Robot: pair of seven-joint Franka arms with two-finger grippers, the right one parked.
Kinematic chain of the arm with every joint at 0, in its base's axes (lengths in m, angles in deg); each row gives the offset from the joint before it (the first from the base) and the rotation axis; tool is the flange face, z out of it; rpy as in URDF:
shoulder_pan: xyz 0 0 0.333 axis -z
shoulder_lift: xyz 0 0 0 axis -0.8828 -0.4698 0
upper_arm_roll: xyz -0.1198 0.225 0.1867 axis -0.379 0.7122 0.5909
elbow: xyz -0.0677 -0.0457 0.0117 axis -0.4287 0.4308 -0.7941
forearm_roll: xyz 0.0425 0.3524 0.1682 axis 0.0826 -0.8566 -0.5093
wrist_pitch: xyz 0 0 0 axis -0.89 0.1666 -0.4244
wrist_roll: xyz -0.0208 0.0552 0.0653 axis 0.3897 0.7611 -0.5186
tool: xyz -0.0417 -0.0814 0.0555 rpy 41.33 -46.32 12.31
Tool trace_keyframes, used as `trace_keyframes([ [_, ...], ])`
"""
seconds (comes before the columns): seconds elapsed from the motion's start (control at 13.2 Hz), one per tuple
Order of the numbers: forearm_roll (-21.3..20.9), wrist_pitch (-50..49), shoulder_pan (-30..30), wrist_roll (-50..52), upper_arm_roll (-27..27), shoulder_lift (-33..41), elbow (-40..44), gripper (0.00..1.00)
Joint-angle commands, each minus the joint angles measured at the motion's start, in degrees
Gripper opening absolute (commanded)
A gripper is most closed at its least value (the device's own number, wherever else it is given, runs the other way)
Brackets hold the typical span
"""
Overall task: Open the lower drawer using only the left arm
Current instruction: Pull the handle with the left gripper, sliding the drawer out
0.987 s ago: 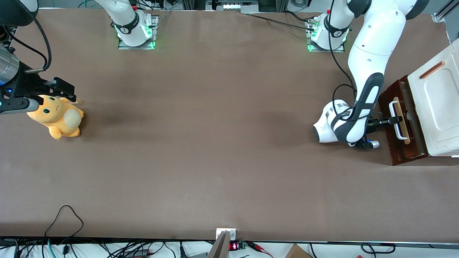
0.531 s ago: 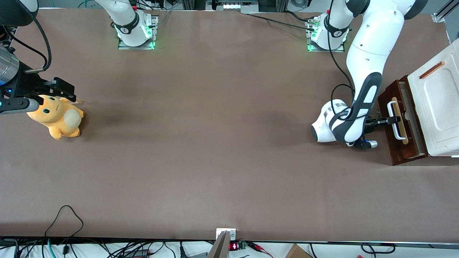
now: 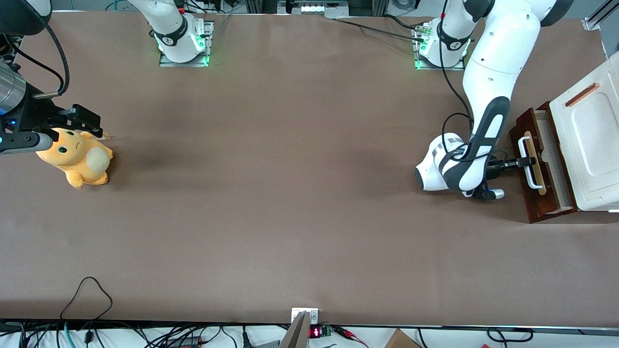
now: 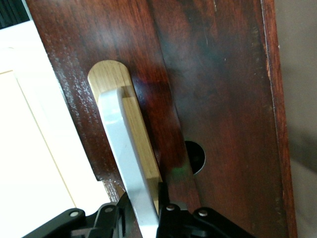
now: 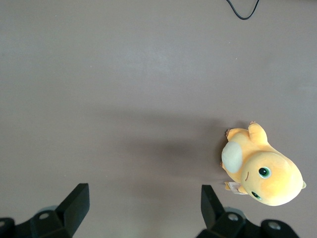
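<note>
The lower drawer [image 3: 524, 181] has a dark reddish-brown front and stands partly pulled out of the white cabinet [image 3: 592, 145], with light wood showing inside it [image 3: 551, 159]. Its white loop handle [image 3: 526, 162] sits on a pale wood strip [image 4: 136, 129]. The left arm [image 3: 488, 96] reaches down in front of the drawer, and its gripper [image 3: 520, 163] is shut on the white handle [image 4: 126, 158], one black finger [image 4: 173, 220] on each side of the bar.
An orange plush toy [image 3: 77, 157] lies toward the parked arm's end of the table. The white cabinet's top panel carries a small orange-brown bar [image 3: 582, 94]. Cables hang along the table edge nearest the front camera [image 3: 87, 299].
The gripper has drawn back from the cabinet with the handle in it, and the lower drawer has slid farther out, showing more of its light wood inside.
</note>
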State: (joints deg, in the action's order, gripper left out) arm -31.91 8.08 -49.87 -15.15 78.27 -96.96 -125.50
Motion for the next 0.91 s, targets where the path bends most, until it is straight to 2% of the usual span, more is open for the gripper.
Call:
trace_keyframes([
  [0.0,2.28,0.19,2.83,-1.15,-0.35,-0.15,0.29,0.20],
  [0.83,4.74,-1.39,7.05,-0.97,0.27,-0.32,0.82,0.19],
])
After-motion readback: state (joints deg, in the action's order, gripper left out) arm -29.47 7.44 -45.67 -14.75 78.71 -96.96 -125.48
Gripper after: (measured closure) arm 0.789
